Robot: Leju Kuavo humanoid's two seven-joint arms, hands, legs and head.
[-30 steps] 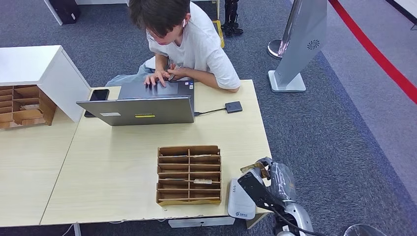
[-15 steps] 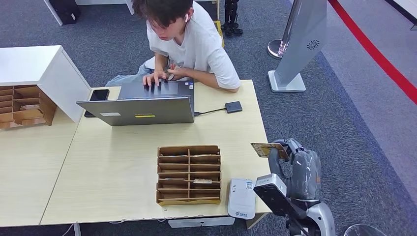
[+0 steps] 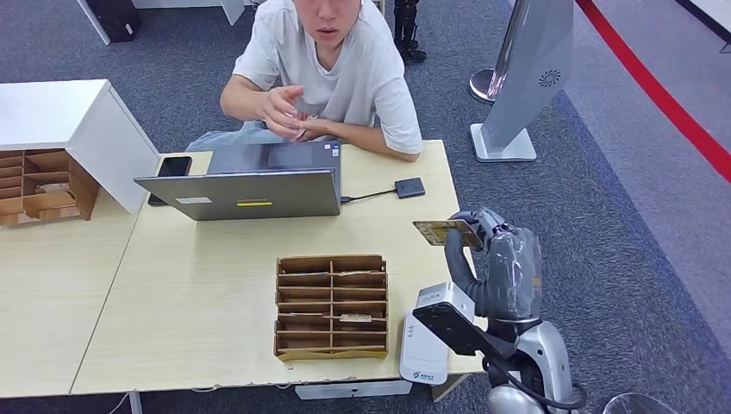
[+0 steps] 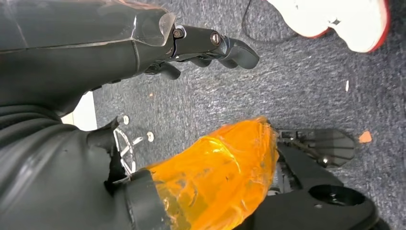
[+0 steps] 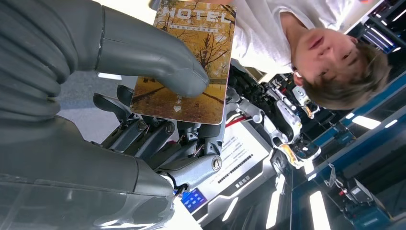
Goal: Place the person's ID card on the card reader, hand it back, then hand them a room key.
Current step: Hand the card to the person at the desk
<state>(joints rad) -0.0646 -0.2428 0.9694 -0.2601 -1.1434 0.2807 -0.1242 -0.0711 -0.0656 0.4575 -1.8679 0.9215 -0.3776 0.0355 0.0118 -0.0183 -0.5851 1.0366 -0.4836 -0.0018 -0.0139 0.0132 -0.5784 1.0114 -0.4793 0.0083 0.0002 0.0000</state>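
Observation:
My right hand (image 3: 493, 244) is raised over the table's right edge and holds a card (image 3: 446, 233) flat, pointing toward the person (image 3: 332, 69). In the right wrist view this card (image 5: 191, 62) reads HOTEL over an autumn picture, pinched between the thumb (image 5: 153, 60) and the fingers (image 5: 158, 139) beneath it. A white card reader (image 3: 422, 349) lies at the table's near edge, below my forearm, with nothing on it. The person sits behind the laptop (image 3: 246, 191) with both hands lifted near the chest. My left hand (image 4: 143, 43) hangs over the carpet, fingers loosely extended, holding nothing.
A wooden slotted organiser (image 3: 331, 306) stands mid-table left of the reader, with cards in several slots (image 3: 355, 318). A small black pad (image 3: 409, 187) is wired to the laptop. A phone (image 3: 171, 169) lies at the far left. A grey kiosk (image 3: 526, 78) stands on the floor to the right.
My right hand has risen from the reader, carrying the card. The person has lifted their head and taken their hands off the laptop.

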